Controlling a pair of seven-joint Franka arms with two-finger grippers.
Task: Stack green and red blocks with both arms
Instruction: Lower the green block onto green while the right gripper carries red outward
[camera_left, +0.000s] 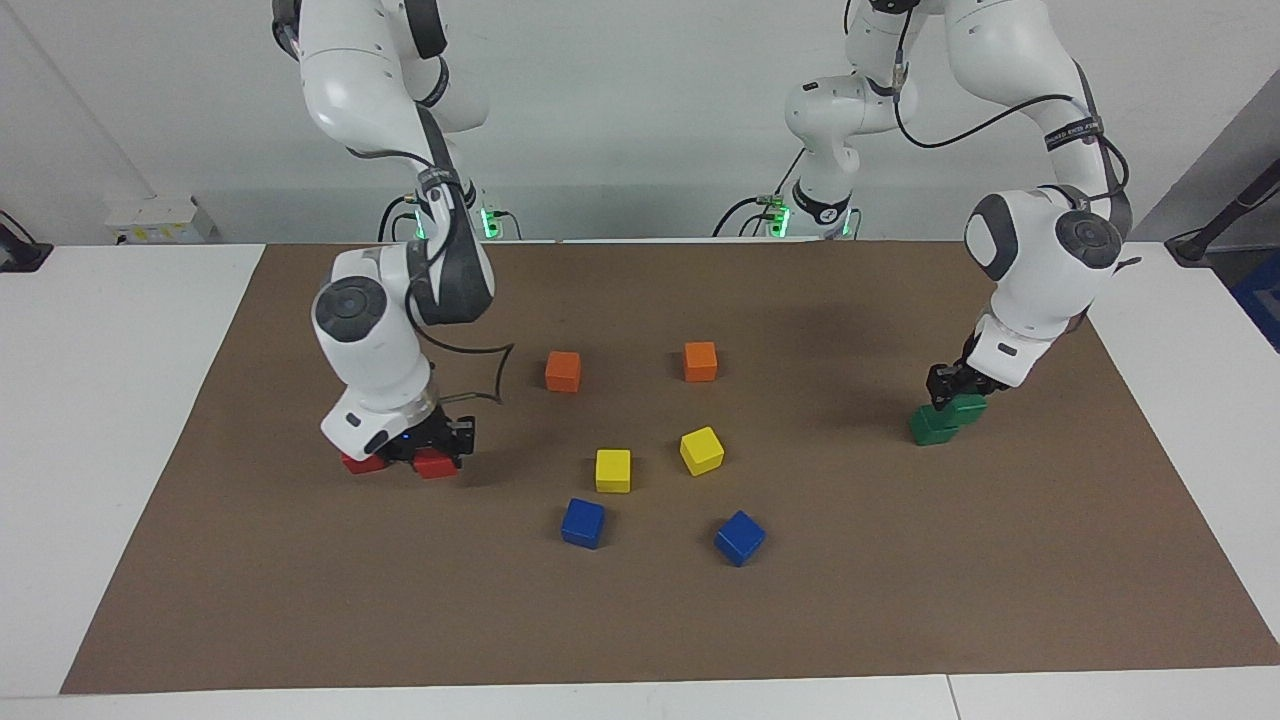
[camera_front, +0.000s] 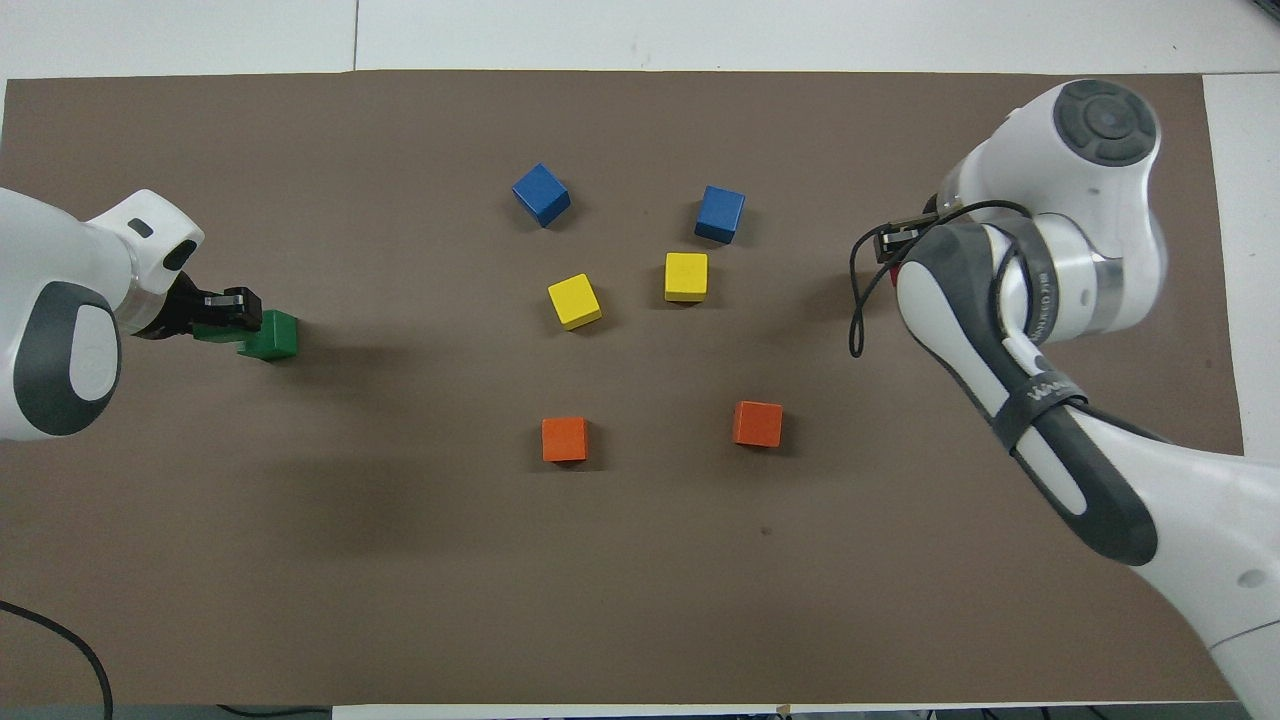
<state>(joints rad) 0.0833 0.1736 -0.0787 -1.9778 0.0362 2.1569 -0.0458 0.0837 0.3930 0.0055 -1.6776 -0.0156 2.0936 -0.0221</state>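
Left hand (camera_left: 953, 392) gripping green block (camera_left: 966, 408) over second green block (camera_left: 930, 428), right hand (camera_left: 440, 452) seemingly clamping red block (camera_left: 434, 465).

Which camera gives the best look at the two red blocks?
The facing view. There the red block gripped by the right end effector and the other red block beside it both show low by the mat. In the overhead view the right arm covers them almost entirely.
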